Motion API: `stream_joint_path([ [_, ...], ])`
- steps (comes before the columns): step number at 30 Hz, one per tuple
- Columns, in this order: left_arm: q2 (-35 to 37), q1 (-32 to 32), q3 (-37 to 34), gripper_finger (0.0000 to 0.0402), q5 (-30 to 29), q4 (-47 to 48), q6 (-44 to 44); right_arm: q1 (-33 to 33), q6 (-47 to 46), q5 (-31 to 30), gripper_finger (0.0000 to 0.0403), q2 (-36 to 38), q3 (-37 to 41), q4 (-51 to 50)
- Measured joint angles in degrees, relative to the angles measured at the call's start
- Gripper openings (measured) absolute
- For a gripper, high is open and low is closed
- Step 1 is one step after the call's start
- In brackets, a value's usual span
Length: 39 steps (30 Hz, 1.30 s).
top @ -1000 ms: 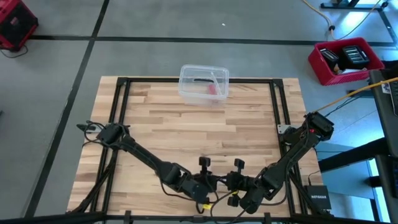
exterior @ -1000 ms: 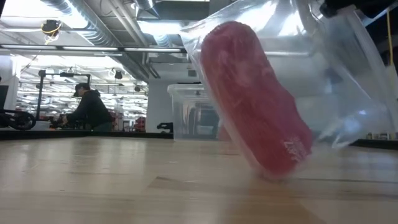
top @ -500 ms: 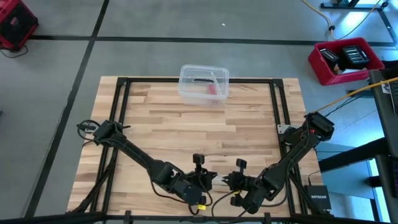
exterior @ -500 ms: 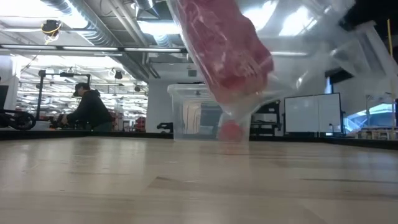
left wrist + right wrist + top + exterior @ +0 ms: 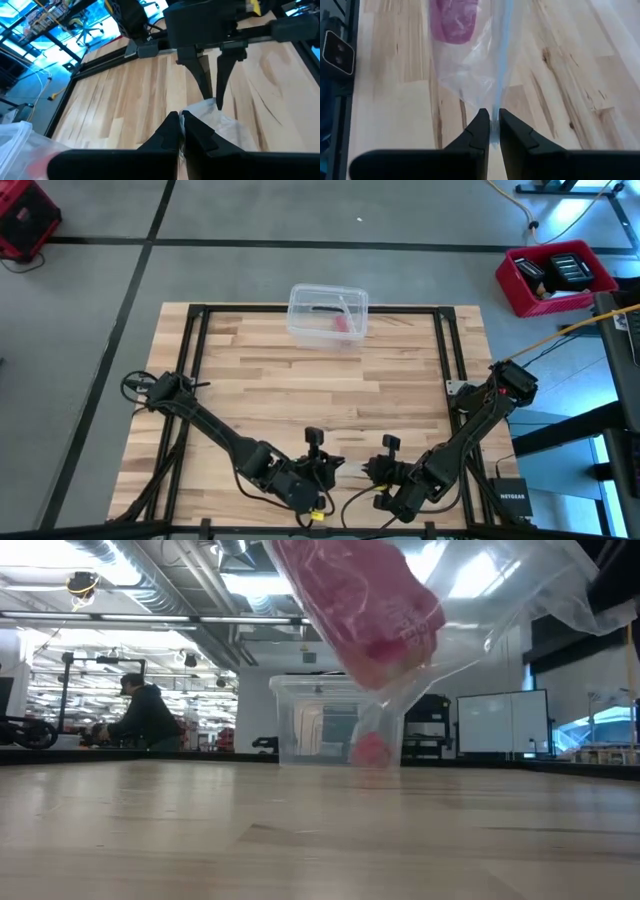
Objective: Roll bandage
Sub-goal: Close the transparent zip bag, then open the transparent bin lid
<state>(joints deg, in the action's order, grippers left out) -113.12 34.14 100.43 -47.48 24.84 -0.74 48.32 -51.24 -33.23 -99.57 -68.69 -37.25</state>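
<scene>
Bandage [image 5: 360,600]: a rolled pink cylinder sealed inside a clear plastic wrapper [image 5: 485,65], hanging tilted above the wooden table [image 5: 400,380] near its front edge, between the two grippers. In the low view it is clear of the tabletop.
Writing on wrapper: faint pale print shows over the pink roll in the low view, too small to read.
Left gripper [image 5: 180,125]: at the front of the table, left of centre; its fingers are pressed together on a white edge of the wrapper.
Right gripper [image 5: 491,125]: at the front of the table, right of centre, facing the left one; its fingers are nearly together, pinching the wrapper's thin clear film, with the pink roll hanging further along the bag.
Wrapper: stretched between both grippers, crumpled and translucent.
Clear plastic box [image 5: 328,315]: at the far edge of the table, middle, well apart from the grippers; something pink lies inside.
Black device [image 5: 512,501]: beside the table's front right corner, marked NETGEAR.
Red bin [image 5: 556,277]: on the floor, right of the table, holding dark items.
Person [image 5: 140,715]: in dark clothes and cap, far back in the room, at the left of the low view.
</scene>
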Motion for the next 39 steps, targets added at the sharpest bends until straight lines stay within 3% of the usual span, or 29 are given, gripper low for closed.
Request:
stream_joint_path([
  [5, 0.4, -0.1, -0.9, 0.0, -1.0, -0.4, 0.8, 0.0, -2.5, 0.0, 0.0062, -0.1, 0.1, -1.2],
  [13, 0.4, -2.0, -6.0, 0.0, -0.6, -1.1, -4.9, 1.2, 0.6, 1.3, 0.0176, 2.6, -3.8, -7.0],
  [16, 0.8, -2.4, -9.1, 0.0, -1.4, -4.4, -6.6, 3.0, 3.7, -0.9, 0.0204, 5.3, -3.9, -8.2],
  [26, 4.4, -4.9, -26.4, 0.0, -1.2, -26.0, -7.8, 6.2, 5.1, -20.5, 0.022, 9.4, -3.9, -18.3],
  [33, 5.8, -7.5, -34.3, 0.0, -2.3, -46.7, 4.3, 3.1, 0.6, -33.9, 0.0221, 9.4, 2.3, -18.0],
  [36, 7.8, -9.5, -38.7, 0.0, 0.9, -58.4, 8.7, 1.0, -5.3, -36.3, 0.0221, 9.4, 5.9, -18.3],
  [39, 9.4, -12.4, -43.8, 0.0, 6.1, -67.8, 7.3, -1.6, -10.4, -36.1, 0.0221, 9.4, 9.2, -18.3],
])
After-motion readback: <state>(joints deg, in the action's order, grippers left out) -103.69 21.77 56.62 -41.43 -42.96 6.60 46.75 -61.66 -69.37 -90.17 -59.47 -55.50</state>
